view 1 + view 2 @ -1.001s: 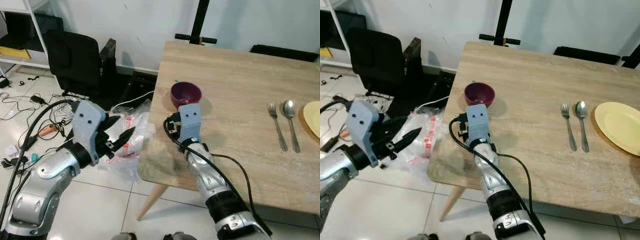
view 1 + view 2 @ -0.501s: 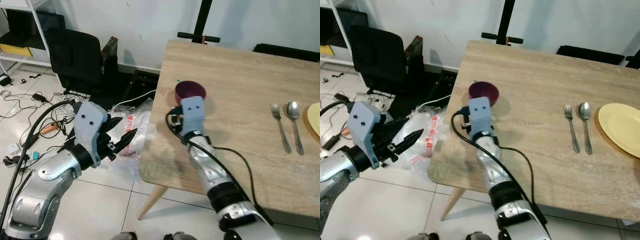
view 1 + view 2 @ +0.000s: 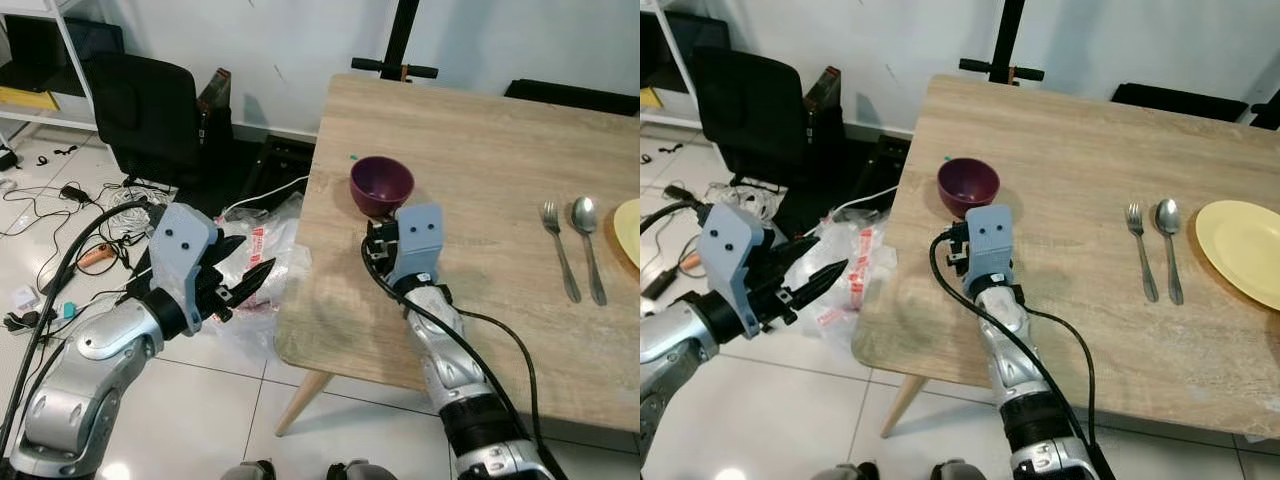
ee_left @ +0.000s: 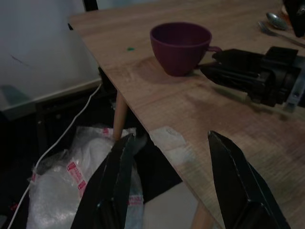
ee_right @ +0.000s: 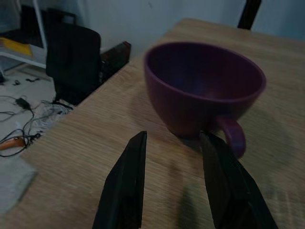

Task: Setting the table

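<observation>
With the right gripper (image 5: 174,183) open just short of the purple cup (image 5: 202,86), handle beside one finger, an off-centre closure risks pushing the cup away; left gripper (image 4: 174,179) idles open.

The wooden table (image 3: 1080,150) carries a purple cup (image 3: 967,184) near its left edge, and a fork (image 3: 1139,250), spoon (image 3: 1168,246) and yellow plate (image 3: 1240,250) at right.

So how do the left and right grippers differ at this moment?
The right gripper is low over the wooden table, pointing at the purple cup; the left gripper hangs off the table's edge, above the plastic bags on the floor. The cup sits just beyond the right gripper's fingers, while the left gripper's frame nothing. Both are open and hold nothing.
</observation>
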You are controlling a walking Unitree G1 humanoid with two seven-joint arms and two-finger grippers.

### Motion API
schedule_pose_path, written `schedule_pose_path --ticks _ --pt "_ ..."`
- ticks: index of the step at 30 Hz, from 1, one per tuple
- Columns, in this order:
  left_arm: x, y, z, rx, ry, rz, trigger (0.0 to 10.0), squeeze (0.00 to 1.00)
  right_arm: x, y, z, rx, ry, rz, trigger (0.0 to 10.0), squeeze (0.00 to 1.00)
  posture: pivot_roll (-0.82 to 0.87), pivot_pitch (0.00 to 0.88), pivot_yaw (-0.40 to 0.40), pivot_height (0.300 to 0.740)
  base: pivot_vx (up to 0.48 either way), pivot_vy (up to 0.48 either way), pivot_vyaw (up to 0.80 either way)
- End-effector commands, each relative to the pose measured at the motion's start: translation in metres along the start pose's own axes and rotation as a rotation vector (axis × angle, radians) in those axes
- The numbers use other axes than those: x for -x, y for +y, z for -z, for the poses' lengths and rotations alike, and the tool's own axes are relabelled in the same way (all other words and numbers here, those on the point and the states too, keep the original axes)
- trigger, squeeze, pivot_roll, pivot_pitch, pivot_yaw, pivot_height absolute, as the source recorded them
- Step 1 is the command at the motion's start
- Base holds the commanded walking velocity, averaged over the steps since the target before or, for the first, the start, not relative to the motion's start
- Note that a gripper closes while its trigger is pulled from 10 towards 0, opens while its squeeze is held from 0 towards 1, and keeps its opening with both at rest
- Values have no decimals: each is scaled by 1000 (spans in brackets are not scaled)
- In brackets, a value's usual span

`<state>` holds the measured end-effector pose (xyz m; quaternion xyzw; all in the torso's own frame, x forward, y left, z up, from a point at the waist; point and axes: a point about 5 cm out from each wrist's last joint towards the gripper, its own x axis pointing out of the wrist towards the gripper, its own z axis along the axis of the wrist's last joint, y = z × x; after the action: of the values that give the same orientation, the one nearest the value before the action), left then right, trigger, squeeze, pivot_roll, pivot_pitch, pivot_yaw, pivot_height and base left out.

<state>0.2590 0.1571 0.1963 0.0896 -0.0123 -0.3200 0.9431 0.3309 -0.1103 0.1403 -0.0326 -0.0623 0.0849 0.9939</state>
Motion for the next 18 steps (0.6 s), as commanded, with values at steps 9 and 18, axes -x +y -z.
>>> schedule_pose_path --ticks 9,18 --pt "1 -3 4 13 20 19 10000 0 23 -16 -21 86 -64 0 10000 1000 -22 90 16 740 0 0 0" --pt "-1 -2 4 12 18 24 10000 0 27 -33 -7 81 29 -50 10000 0 -27 91 21 740 0 0 0"
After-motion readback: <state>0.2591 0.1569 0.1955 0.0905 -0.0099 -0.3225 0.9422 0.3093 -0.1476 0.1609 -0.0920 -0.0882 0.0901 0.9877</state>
